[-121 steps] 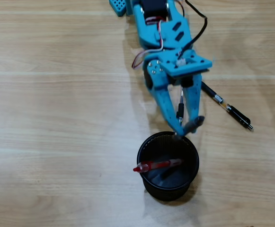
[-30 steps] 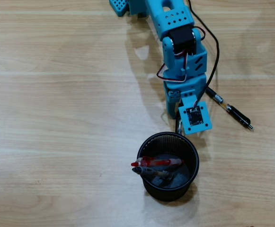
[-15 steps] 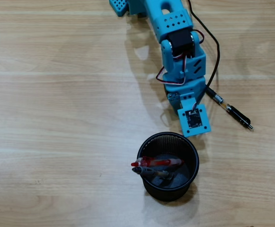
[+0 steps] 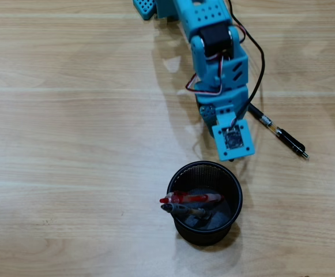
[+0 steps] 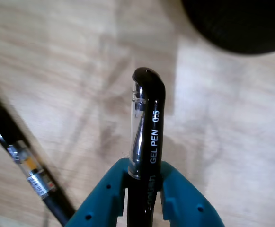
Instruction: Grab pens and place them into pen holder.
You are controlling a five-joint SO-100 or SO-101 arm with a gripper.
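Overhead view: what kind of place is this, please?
Probably a desk or hobby workbench: a light wood-grain table, a black mesh pen holder and ballpoint pens, one lying loose, one gripped in the small blue arm's claw.

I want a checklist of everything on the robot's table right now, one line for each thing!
Surface: wooden table, bare.
Job's things: black mesh pen holder holds a red pen and a dark pen; a black pen lies on the table to the right; a gel pen is in the gripper.
Clutter: nothing seen.
Grippers: blue gripper shut on the gel pen.
Cables: black cable along the arm.
Surroundings: nothing seen.
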